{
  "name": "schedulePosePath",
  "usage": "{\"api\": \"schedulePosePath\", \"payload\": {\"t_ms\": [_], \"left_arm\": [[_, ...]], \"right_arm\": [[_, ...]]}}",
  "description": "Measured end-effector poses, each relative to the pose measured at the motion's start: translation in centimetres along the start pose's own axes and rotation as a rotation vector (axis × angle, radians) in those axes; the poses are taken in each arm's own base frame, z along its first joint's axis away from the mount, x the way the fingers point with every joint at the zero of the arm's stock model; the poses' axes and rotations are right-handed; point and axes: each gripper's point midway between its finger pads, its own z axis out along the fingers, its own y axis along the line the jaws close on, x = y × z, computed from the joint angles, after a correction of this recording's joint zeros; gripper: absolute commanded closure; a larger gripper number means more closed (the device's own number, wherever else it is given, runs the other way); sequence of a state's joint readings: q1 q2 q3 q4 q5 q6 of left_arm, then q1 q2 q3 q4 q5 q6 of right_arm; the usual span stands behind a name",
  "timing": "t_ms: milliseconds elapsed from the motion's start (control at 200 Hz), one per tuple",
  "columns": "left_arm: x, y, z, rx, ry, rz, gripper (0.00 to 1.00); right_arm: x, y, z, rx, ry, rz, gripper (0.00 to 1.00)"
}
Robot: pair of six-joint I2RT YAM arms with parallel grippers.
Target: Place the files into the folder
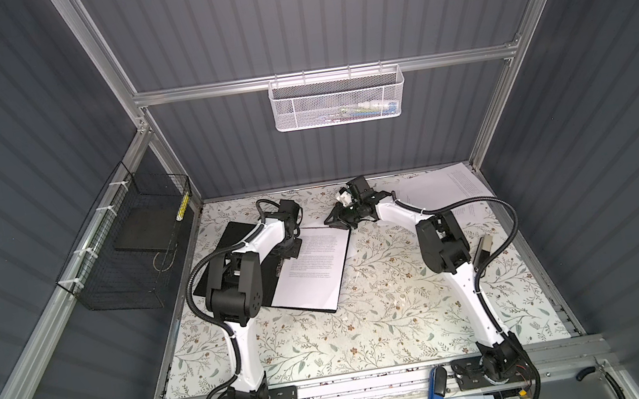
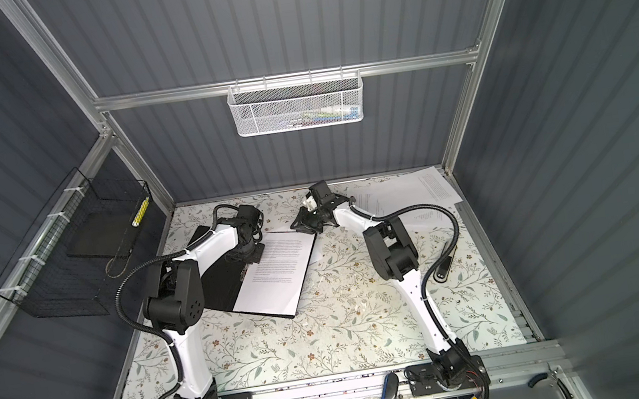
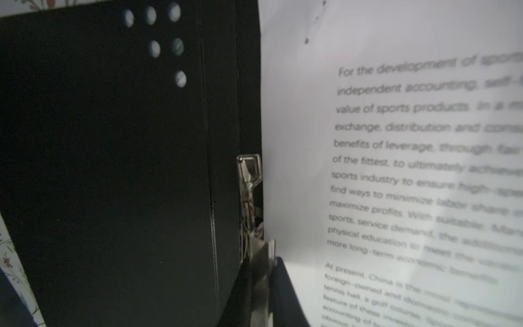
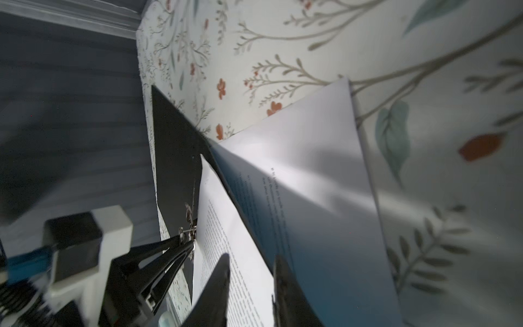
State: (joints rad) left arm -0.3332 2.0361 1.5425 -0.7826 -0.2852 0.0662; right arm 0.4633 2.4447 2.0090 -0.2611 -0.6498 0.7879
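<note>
While left fingers (image 3: 285, 291) seemingly pinch the folder's (image 1: 233, 233) clip (image 3: 249, 175), right fingers (image 4: 218, 291) stand apart over the sheet (image 1: 314, 268); next, nudge it under.

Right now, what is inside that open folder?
A printed sheet lies on one half of the folder's black inside, beside a metal clip at the spine. The left arm covers much of the other half, so anything there is hidden.

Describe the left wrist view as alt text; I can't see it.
The left gripper is closed on the metal clip at the spine of the open folder. To one side of the clip lies the folder's black inside cover; to the other, one of the files, a white printed sheet with partly blurred text.
</note>
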Motion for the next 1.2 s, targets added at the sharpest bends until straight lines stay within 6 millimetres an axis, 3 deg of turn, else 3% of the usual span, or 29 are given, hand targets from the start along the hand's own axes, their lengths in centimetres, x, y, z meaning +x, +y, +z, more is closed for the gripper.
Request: {"api": "schedulePosePath", "payload": {"t_ms": [120, 190, 265, 330, 520, 605, 700, 955, 1200], "left_arm": [[0.2, 0.6, -0.6, -0.027, 0.002, -0.01, 1.0], [0.3, 0.9, -0.8, -0.042, 0.006, -0.017, 1.0], [0.6, 1.2, -0.8, -0.063, 0.016, -0.021, 1.0], [0.8, 1.5, -0.8, -0.077, 0.024, -0.023, 1.0], [1.3, 2.3, -0.8, -0.102, 0.045, -0.043, 1.0], [1.6, 3.1, -0.6, -0.107, 0.055, -0.063, 1.0], [2.0, 4.3, -0.4, -0.117, 0.067, -0.092, 1.0], [2.7, 6.8, -0.1, -0.129, 0.082, -0.164, 1.0], [2.9, 8.4, -0.9, -0.143, 0.064, -0.216, 1.0]], "right_arm": [[-1.2, 3.4, -4.8, -0.069, -0.082, -0.043, 0.7], [-1.9, 5.4, -8.5, -0.104, -0.148, -0.076, 0.72], [-2.0, 5.7, -10.8, -0.112, -0.192, -0.088, 0.77], [-1.8, 4.7, -11.5, -0.099, -0.208, -0.078, 0.81], [2.9, -2.8, -8.1, 0.018, -0.117, 0.063, 0.86], [4.5, -4.7, -6.2, 0.057, -0.074, 0.097, 0.86], [5.6, -4.8, -4.8, 0.073, -0.044, 0.096, 0.86], [6.4, -1.4, -1.4, 0.058, -0.013, 0.022, 0.84], [8.3, -2.4, 1.0, 0.121, 0.024, 0.015, 0.79]]}}
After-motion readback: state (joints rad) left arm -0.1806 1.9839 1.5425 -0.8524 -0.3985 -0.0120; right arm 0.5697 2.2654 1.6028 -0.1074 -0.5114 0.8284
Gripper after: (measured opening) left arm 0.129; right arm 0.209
